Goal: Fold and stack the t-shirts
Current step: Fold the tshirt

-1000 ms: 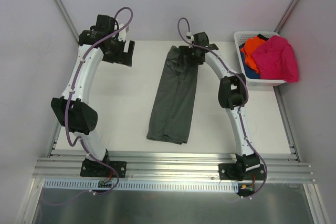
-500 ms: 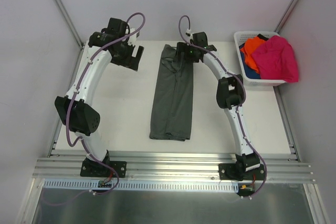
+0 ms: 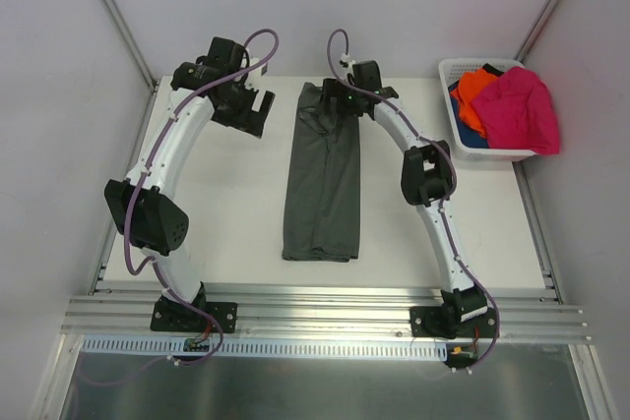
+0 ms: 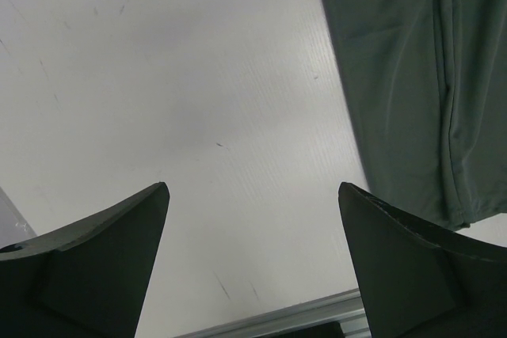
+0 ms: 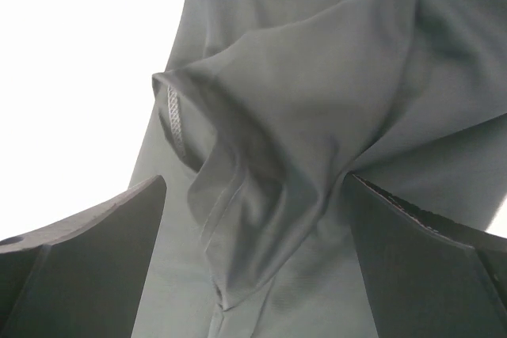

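White tabletop (image 3: 226,204), pale walls: 1 dark grey-green t-shirt (image 3: 323,184) lies folded in a long strip. Left gripper (image 4: 253,195) gapes empty just left of it; right gripper (image 5: 253,187) is spread wide over its bunched far end, clamping nothing

dark grey-green t-shirt (image 3: 322,184), folded lengthwise into a long narrow strip, flat from 12 to 6 o'clock at centre, far end rumpled; magenta-pink t-shirt (image 3: 519,108), orange t-shirt (image 3: 474,90) and blue t-shirt (image 3: 472,137), crumpled, heaped at 2 o'clock
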`<action>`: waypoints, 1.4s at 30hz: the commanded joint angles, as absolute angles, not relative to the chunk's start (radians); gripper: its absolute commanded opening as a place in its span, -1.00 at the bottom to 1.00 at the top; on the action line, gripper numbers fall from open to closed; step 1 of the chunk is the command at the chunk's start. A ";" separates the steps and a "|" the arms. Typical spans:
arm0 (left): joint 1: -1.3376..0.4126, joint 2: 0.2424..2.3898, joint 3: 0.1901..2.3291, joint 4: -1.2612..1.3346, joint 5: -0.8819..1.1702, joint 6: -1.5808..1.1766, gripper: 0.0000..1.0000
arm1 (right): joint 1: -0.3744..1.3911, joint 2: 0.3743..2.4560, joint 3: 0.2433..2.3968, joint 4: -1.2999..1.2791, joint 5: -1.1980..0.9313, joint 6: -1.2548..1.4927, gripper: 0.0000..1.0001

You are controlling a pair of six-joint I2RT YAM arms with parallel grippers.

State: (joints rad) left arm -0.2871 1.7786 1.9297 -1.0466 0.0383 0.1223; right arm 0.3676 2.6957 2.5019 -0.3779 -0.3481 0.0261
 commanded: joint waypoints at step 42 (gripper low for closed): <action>-0.267 1.628 1.884 -1.057 0.029 0.109 0.80 | 0.456 2.611 2.480 -0.385 -0.368 -0.003 0.99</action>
